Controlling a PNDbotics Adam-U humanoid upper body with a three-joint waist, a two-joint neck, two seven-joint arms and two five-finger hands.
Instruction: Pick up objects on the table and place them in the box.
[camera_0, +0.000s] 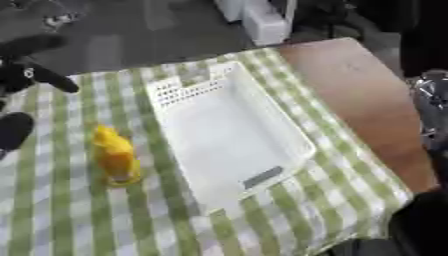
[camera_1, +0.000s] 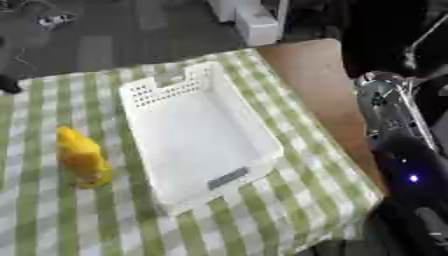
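A yellow bottle-shaped object (camera_0: 115, 159) stands upright on the green-checked cloth, just left of the white plastic box (camera_0: 229, 131). The box lies slightly askew in the middle of the table and has nothing in it. My left hand (camera_0: 30, 71) hovers at the far left edge, above and behind the yellow object and well apart from it, with dark fingers spread out straight. My right arm (camera_1: 387, 112) hangs beside the table's right edge. Its dark lower end (camera_1: 411, 172) runs into the lower right corner, where the hand cannot be made out.
Bare brown tabletop (camera_0: 367, 95) shows to the right of the cloth. White blocks (camera_0: 261, 20) stand on the floor beyond the far edge. Open cloth lies in front of the box and the yellow object.
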